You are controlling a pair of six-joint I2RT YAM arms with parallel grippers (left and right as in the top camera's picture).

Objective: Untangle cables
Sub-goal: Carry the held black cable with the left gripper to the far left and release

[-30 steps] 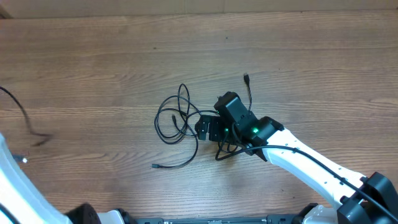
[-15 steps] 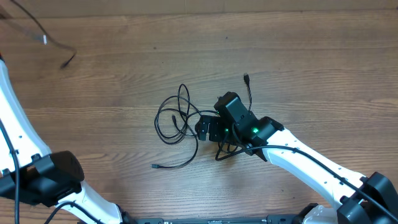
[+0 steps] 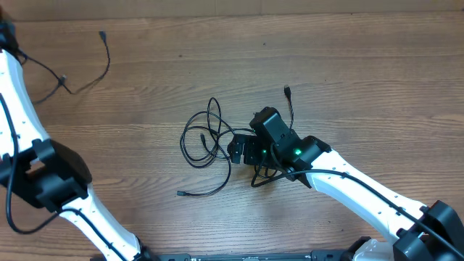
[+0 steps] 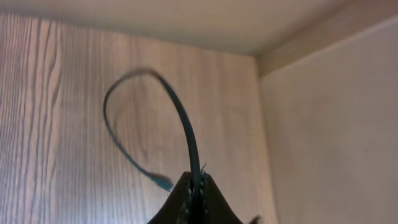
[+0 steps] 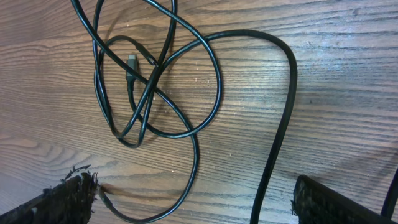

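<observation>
A wooden bench was viewed from above. At its centre lay a loose tangle of thin black cables. The right jaws hung spread wide apart over the tangle's three o'clock edge. Toward ten o'clock, at the far left corner, the left jaws were clamped together on a separate cable, which curved away across the wood.

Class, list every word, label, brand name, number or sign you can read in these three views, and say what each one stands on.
No readable text in any of the three views.
The table: bare wood grain, nothing printed.
The cables: plain black, no labels; the plugs are too small to show any marking.
The right arm: a green light, but no word or number.
</observation>
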